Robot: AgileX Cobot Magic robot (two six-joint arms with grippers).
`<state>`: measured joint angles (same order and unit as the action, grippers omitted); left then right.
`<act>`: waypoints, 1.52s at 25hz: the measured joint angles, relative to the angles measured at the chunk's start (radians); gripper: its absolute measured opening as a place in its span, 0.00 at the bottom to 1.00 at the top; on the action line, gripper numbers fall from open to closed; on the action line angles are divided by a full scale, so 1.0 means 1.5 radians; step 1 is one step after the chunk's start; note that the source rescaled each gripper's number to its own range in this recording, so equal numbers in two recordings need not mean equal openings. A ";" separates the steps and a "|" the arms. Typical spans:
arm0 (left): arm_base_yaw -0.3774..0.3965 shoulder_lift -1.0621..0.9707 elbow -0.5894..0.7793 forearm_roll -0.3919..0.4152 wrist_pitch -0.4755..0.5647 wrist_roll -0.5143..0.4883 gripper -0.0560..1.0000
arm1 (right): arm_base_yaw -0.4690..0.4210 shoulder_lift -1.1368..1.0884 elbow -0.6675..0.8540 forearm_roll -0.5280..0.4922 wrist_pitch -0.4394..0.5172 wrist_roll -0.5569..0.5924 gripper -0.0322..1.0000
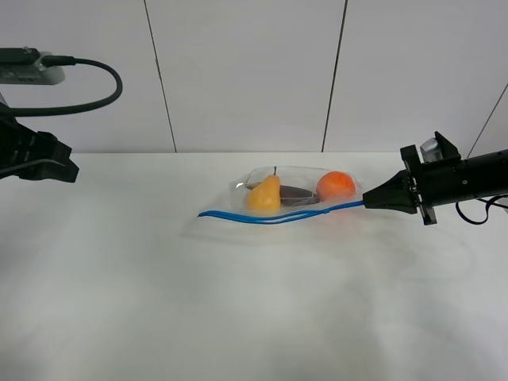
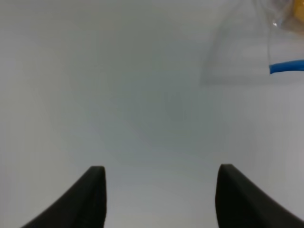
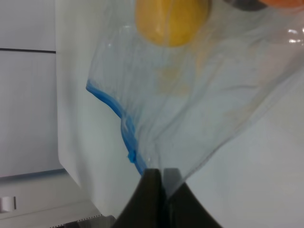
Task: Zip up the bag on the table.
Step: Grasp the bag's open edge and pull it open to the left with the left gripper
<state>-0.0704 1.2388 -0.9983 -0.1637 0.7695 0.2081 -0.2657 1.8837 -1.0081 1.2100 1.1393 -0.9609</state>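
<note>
The clear bag (image 1: 295, 190) lies on the white table (image 1: 238, 309), a little right of the middle. A yellow pear (image 1: 265, 195), a dark item (image 1: 298, 193) and an orange ball (image 1: 336, 186) show through it. Its blue zipper strip (image 1: 270, 214) runs along the near edge. My right gripper (image 1: 370, 198) is shut on the strip's right end; the right wrist view shows its tips (image 3: 159, 183) pinching the plastic beside the blue strip (image 3: 124, 128). My left gripper (image 1: 63, 165) hangs far to the left, open (image 2: 159, 190), with nothing in it. The strip's left end (image 2: 287, 67) lies well to the right of it.
A white panelled wall (image 1: 246, 71) stands behind the table. A grey device with a black cable (image 1: 87, 87) sits above the left arm. Bare tabletop lies between the left gripper and the bag.
</note>
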 joint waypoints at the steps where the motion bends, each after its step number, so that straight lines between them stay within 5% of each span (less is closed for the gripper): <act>1: 0.000 0.005 0.000 -0.013 0.000 0.007 1.00 | 0.000 0.000 0.000 0.000 0.000 0.000 0.03; 6: -0.005 0.010 0.000 -0.125 -0.011 0.079 1.00 | 0.000 0.000 0.000 0.000 0.000 0.000 0.03; 10: -0.080 0.011 0.004 -0.178 -0.030 0.167 1.00 | 0.000 0.000 0.000 0.000 0.000 -0.005 0.03; 16: -0.258 0.024 0.013 -0.183 -0.072 0.215 1.00 | 0.000 0.000 0.000 -0.004 0.000 -0.009 0.03; 21: -0.356 0.101 0.011 -0.183 -0.129 0.218 1.00 | 0.000 0.000 0.000 -0.009 0.000 -0.009 0.03; 30: -0.459 0.280 -0.109 -0.183 -0.142 0.219 1.00 | 0.000 0.000 0.000 -0.015 0.000 -0.010 0.03; 38: -0.473 0.405 -0.248 -0.183 -0.139 0.223 1.00 | 0.000 0.000 0.000 -0.015 0.004 -0.010 0.03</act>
<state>-0.7792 1.8461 -1.3703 -0.4375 0.5614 0.5424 -0.2657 1.8837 -1.0081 1.1877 1.1450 -0.9753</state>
